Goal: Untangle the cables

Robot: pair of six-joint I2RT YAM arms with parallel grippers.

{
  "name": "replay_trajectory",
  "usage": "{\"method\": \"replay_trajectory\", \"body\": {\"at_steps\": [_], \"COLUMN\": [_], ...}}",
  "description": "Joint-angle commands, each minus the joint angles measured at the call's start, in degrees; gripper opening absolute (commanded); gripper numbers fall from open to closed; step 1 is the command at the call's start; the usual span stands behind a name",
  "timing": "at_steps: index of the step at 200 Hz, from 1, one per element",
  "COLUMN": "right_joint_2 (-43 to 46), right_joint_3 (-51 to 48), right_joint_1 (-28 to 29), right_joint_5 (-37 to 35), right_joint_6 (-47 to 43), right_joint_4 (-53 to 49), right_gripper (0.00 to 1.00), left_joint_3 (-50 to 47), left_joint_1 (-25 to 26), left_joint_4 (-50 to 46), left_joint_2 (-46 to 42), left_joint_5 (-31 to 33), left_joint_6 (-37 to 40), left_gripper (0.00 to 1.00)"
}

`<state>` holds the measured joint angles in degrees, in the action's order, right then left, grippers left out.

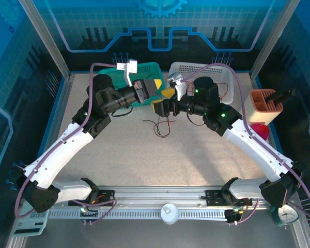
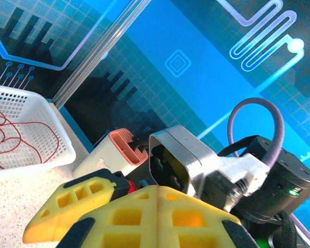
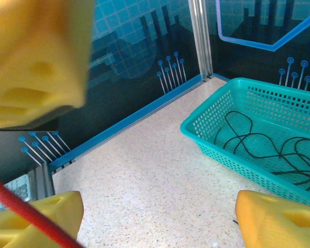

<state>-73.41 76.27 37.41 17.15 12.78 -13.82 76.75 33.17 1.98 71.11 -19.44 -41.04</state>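
On the desk (image 1: pixel 119 155), a teal basket (image 3: pixel 217 147) and a white basket (image 2: pixel 46 139) at the far side. Left gripper (image 2: pixel 157 206) pressed shut; wire pinched or not, cannot tell. Right gripper (image 3: pixel 155 222) spread wide, clamping nothing, one red strand (image 3: pixel 20 212) crossing its lower-left finger. Cables (image 1: pixel 163 126): small red-black tangle mid-desk, more red in white basket, black in teal. Likely featherlight, floppy, springy, snag-prone. Best pinched at a free end, not the knot.

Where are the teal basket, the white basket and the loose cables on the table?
teal basket (image 3: pixel 248 168), right wrist view, on its near mesh wall.
white basket (image 2: pixel 26 95), left wrist view, on its top rim.
loose cables (image 1: pixel 163 127), top external view, on the middle of the tangle.
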Motion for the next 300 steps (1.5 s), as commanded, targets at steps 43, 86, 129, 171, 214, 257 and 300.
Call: {"method": "replay_trajectory", "body": {"at_steps": [43, 86, 129, 171, 214, 257, 300], "right_joint_2": [-1.7, -1.7, -1.5, -1.1, -0.9, -1.0, -0.6], "right_joint_3": [3.3, 3.3, 3.5, 3.7, 5.5, 7.3, 9.9], "right_joint_1": [1.1, 1.0, 1.0, 0.9, 0.3, -0.4, -3.0], "right_joint_5": [-0.4, -0.7, -1.0, -2.4, -3.4, -4.7, -5.5], "right_joint_6": [-1.0, -1.4, -1.1, -1.2, -1.1, -0.7, 2.1], "right_joint_4": [1.3, 1.0, 1.5, 1.0, -1.2, -3.9, -5.6], "right_gripper": [0.60, 0.19, 0.00, 0.00, 0.00, 0.00, 0.00], "left_joint_3": [0.7, 1.0, 0.8, 0.6, 0.1, -1.2, -5.7], "left_joint_1": [0.3, 0.3, 0.4, 0.4, 0.3, 0.0, -1.0], "left_joint_4": [3.2, 3.7, 4.0, 4.2, 4.3, 2.9, 1.4], "left_joint_2": [1.2, 1.6, 1.2, 0.1, -1.9, -5.7, -11.6], "left_joint_5": [-2.2, -2.4, -2.2, -0.7, 1.4, 4.6, 8.2], "left_joint_6": [-2.1, -2.5, -2.1, -0.6, 0.5, 3.8, 5.8], "left_gripper": [0.00, 0.00, 0.00, 0.12, 0.51, 0.99, 0.99]}}
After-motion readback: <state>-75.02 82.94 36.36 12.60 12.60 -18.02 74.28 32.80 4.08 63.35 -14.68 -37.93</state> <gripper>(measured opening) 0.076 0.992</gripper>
